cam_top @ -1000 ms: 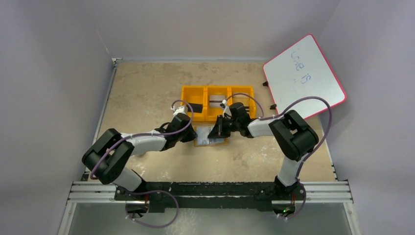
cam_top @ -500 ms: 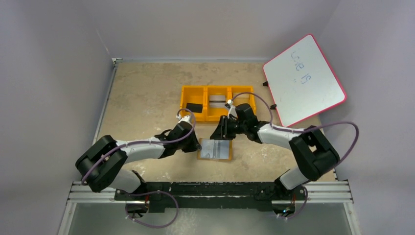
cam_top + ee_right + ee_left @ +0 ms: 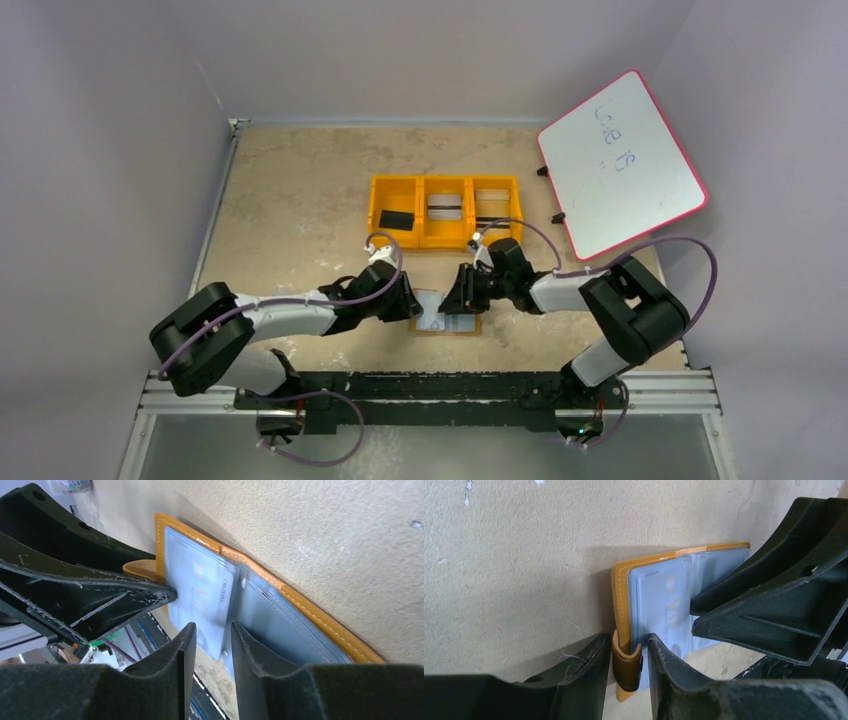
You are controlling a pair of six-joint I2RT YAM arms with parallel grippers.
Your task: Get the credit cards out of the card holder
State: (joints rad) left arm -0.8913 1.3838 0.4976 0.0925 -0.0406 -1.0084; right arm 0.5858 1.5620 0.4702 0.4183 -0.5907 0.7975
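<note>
Opened card holder [image 3: 447,322] flat, mid near edge of table [image 3: 300,190]. Astride its clasp tab [image 3: 628,667]: left gripper [image 3: 626,647], pinch uncertain; right gripper [image 3: 213,629] parted around a floppy sleeve [image 3: 177,550]. Inside, credit cards [image 3: 200,590] probably stiff, slick; take exposed edge.

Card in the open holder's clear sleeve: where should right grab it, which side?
Probably the card's free edge nearest the right gripper, sitting between its fingers. Come in edge-on, one finger on each flat face: the card is thin and lies in the open card holder's sleeve, so only the faces offer purchase. The left gripper straddles the strap tab and could steady it.
</note>
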